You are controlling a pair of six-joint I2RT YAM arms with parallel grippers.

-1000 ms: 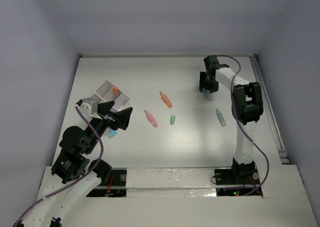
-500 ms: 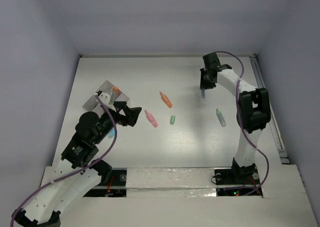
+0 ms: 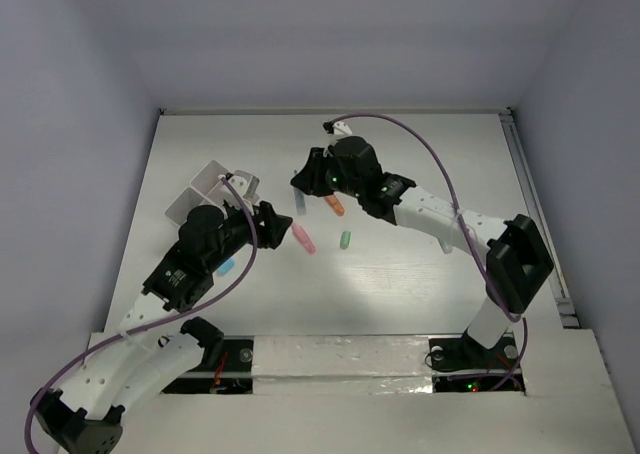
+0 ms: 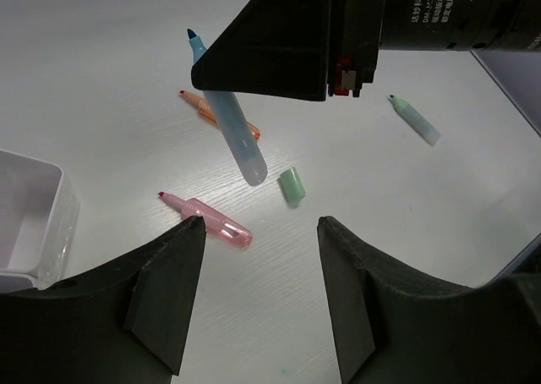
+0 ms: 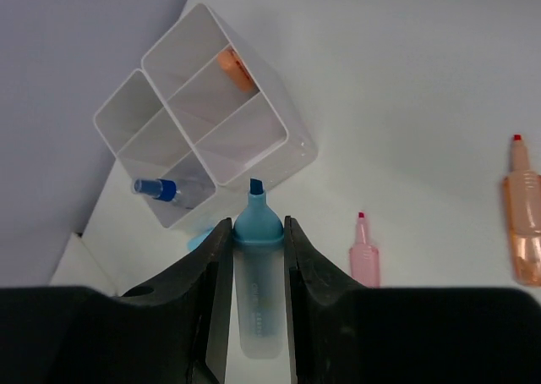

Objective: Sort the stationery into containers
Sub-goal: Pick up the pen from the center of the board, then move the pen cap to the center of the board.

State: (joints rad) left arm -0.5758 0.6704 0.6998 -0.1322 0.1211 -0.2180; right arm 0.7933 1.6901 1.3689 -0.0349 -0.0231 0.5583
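Right tool (image 5: 256, 236) pinches a blue marker (image 5: 256, 304), boxes (image 5: 292, 147) just ahead; left tool (image 4: 260, 227) spread, pink marker (image 4: 215, 226) ahead on the counter (image 4: 101, 79).

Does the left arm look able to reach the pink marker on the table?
Probably yes: the left claw is open, with the short pink marker lying bare just ahead. The right claw, holding a light blue marker, hangs close by.

The table (image 4: 101, 46) is matt white with faint wood grain; the containers (image 5: 254, 177) are opaque white plastic, the blue marker (image 5: 256, 291) frosted.
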